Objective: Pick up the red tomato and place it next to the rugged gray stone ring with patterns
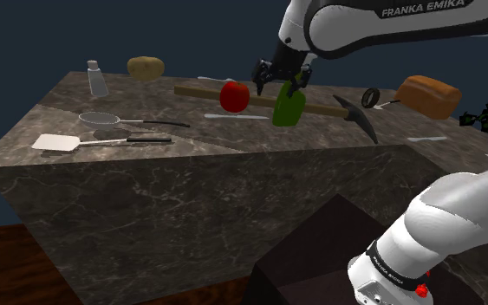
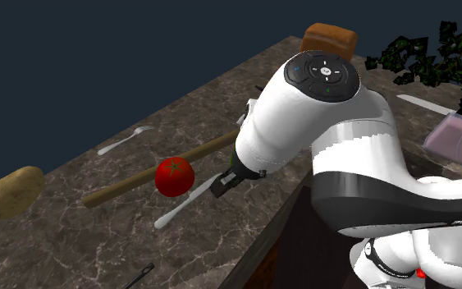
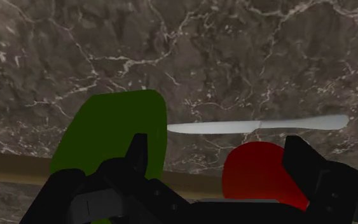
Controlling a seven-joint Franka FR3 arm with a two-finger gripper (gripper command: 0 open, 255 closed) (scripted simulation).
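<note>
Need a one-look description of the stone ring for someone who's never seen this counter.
Start at the dark marble counter and go to the brown bread loaf near the shoulder view's right end. Just left of the loaf, beside the pickaxe head, sits the ring: small, dark and hollow-centred, unlike its solid neighbours.

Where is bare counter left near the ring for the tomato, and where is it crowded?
Bare marble lies beside the ring, between the pickaxe head and the bread. Crowded around the tomato: green object, pickaxe handle, knife, open tool.
</note>
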